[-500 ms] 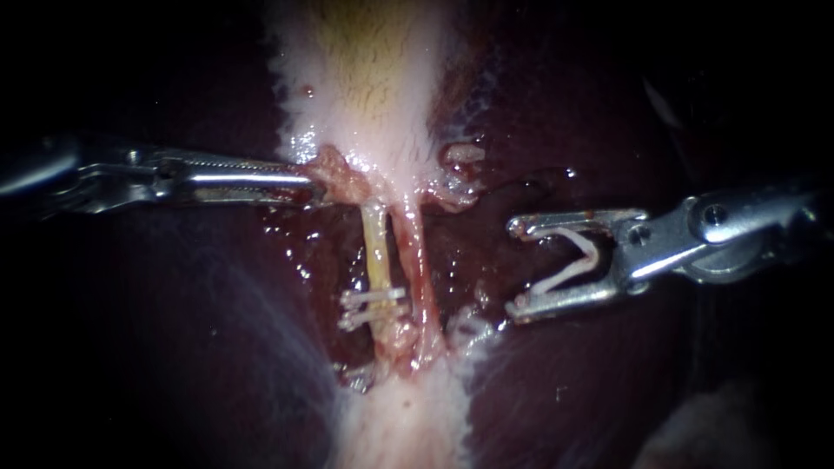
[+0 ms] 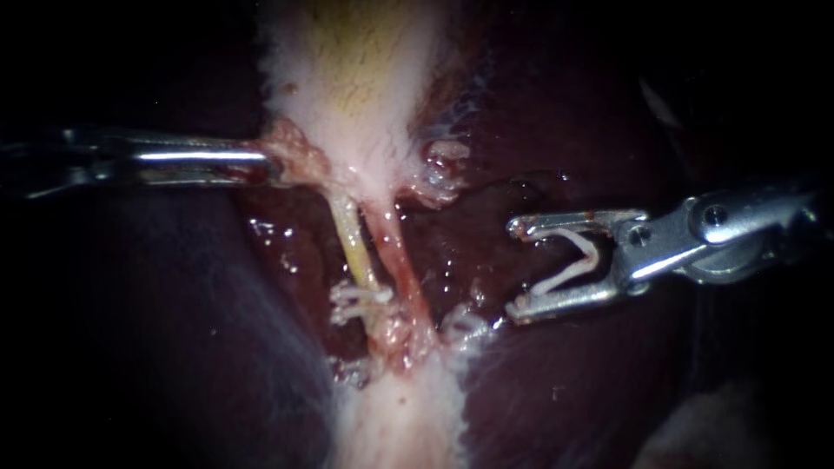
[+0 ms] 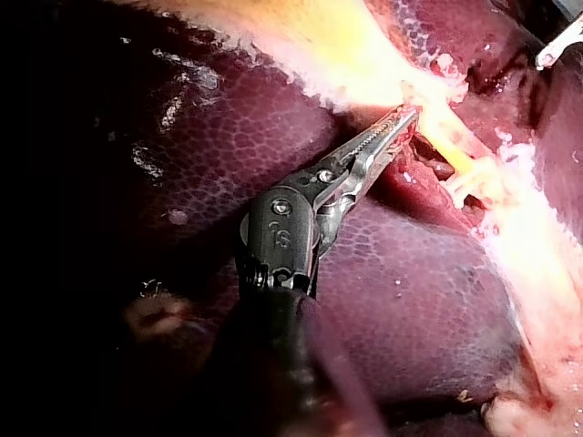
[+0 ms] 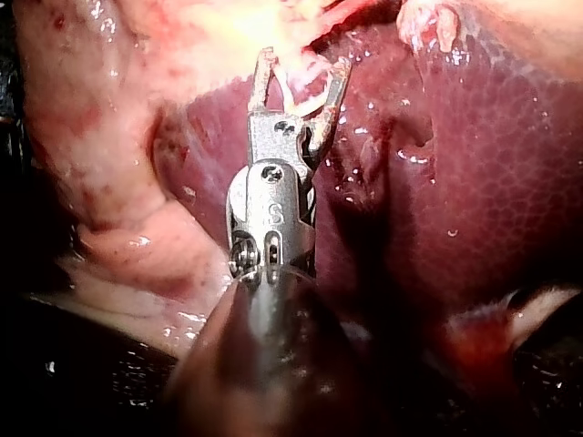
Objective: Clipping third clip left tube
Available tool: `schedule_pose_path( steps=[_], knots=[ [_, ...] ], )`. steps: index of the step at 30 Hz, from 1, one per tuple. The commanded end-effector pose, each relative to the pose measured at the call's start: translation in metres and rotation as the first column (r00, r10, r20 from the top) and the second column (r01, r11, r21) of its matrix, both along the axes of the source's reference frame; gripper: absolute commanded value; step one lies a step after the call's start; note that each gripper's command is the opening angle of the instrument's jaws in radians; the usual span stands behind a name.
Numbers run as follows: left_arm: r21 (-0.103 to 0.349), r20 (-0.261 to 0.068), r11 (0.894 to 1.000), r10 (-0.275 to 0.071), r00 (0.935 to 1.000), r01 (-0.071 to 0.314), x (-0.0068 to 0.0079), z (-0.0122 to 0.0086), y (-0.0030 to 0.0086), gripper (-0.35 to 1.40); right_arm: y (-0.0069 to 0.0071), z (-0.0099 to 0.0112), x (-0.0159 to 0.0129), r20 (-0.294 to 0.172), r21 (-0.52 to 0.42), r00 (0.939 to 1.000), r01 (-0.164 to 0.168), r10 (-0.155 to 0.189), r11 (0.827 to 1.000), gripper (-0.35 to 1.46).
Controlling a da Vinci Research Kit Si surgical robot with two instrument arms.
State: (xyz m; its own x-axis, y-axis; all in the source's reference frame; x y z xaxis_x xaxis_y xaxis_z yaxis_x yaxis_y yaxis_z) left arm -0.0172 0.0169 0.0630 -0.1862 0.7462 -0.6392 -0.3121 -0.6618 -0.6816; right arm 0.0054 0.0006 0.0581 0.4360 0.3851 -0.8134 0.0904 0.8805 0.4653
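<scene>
My left instrument point(image 2: 265, 165) comes in from the left, its jaws shut on a reddish lump of tissue point(image 2: 291, 152) at the gallbladder's point(image 2: 356, 78) lower edge. Below it run two tubes: a yellowish left tube point(image 2: 352, 243) and a pink right tube point(image 2: 395, 252). Two white clips point(image 2: 356, 300) cross the left tube low down. My right instrument point(image 2: 514, 269) stands to the right, apart from both tubes. Its jaws are open and carry a white clip point(image 2: 569, 260), itself open. In the left wrist view the left instrument point(image 3: 405, 123) grips tissue beside the left tube point(image 3: 455, 150).
Dark red liver point(image 2: 174, 304) lies on both sides of the tubes. A pale band of tissue point(image 2: 400, 417) continues below the clips. Small pale tissue tags point(image 2: 439, 161) sit to the right of the tube tops. In the right wrist view the open jaws point(image 4: 301, 77) hover over liver.
My left instrument has pulled its held tissue up and to the left, and the left tube now slants and looks more stretched. The right instrument has not moved.
</scene>
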Motion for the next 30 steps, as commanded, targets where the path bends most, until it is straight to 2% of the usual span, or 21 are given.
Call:
schedule_pose_path(
  steps=[1, 6, 12, 20, 30],
  knots=[
    [-0.003, 0.003, 1.000, -0.002, 1.0000, 0.002, 0.0000, -0.0002, 0.0001, -0.35, 0.0000, 0.0000, 0.0000, -0.002, 0.001, 1.0000, 0.002, -0.002, 1.000, 0.50],
    [-0.006, 0.003, 1.000, -0.007, 1.0000, 0.007, 0.0000, -0.0002, -0.0002, -0.35, -0.0001, 0.0000, 0.0005, -0.007, 0.005, 0.9999, 0.010, -0.010, 1.000, 0.50],
    [-0.006, 0.002, 1.000, -0.008, 1.0000, 0.008, -0.0001, -0.0001, -0.0003, -0.35, -0.0004, 0.0003, 0.0040, -0.010, 0.091, 0.9999, 0.015, -0.014, 0.996, 0.50],
    [-0.013, 0.000, 1.000, -0.007, 1.0000, 0.007, -0.0003, 0.0000, -0.0005, -0.35, -0.0012, 0.0009, 0.0096, -0.010, 0.142, 0.9998, 0.017, -0.016, 0.990, 0.50],
    [-0.014, -0.001, 1.000, -0.008, 1.0000, 0.008, -0.0003, 0.0000, -0.0006, -0.35, -0.0016, 0.0023, 0.0129, -0.017, 0.182, 0.9992, 0.038, -0.036, 0.983, 0.49]
  ],
)
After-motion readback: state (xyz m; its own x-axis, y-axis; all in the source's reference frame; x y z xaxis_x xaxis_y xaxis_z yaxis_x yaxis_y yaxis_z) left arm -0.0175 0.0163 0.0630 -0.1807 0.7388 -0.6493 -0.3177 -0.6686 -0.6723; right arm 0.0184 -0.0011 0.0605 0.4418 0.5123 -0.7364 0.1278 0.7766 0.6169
